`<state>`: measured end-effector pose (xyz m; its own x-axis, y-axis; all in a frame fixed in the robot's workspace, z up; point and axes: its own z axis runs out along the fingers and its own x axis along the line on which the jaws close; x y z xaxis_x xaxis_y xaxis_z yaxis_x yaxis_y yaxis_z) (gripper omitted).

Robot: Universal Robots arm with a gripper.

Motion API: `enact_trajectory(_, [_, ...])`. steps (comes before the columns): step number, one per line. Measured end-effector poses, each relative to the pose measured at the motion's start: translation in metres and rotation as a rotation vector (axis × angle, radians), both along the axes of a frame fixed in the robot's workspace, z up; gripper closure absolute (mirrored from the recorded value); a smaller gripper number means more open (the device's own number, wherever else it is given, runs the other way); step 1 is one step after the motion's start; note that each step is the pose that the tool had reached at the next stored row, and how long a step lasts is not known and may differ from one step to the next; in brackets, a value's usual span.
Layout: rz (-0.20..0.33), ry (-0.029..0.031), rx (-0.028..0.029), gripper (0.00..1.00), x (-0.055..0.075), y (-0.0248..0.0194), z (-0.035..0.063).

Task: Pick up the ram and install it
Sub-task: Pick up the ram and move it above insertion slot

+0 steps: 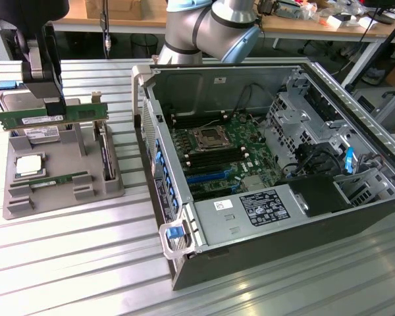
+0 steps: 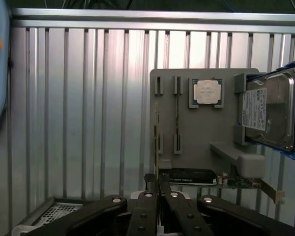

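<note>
Gripper (image 1: pixel 52 108) is clenched on the ram (image 1: pixel 82 113), gripping it near mid-length. The stick hangs level, long edge horizontal, lifted clear of the tray (image 1: pixel 66 155) and above the tray's far side as the exterior view shows it. From the wrist we see the ram edge-on between the fingers (image 2: pixel 146 206), running just inside one edge of the tray. On the tray: a CPU (image 1: pixel 27 164) lies flat in its pocket, a second stick (image 1: pixel 52 179) stands on edge in a slot near the tray's front edge, a drive (image 2: pixel 268 115) sits in its cradle at the far end behind the held ram, and a card (image 2: pixel 191 176) stands along the edge nearest the case (image 1: pixel 184 85). The tray sits on the slatted table (image 1: pixel 85 263) toward the exterior view's left edge, and the case lies just beside it to the right, side panel off. Inside we see the board (image 1: pixel 250 141) with the socket (image 1: pixel 207 138) and long slots flanking it. The ram is well apart from those slots. The arm (image 1: pixel 210 26) rises behind the case's far edge.
</note>
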<state>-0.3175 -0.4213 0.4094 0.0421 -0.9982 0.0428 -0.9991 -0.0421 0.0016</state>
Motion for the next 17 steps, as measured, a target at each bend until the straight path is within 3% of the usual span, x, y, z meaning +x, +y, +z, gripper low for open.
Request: enact_trajectory(17, [0.0,0.0,-0.0038,0.88,0.013,0.0007,0.0])
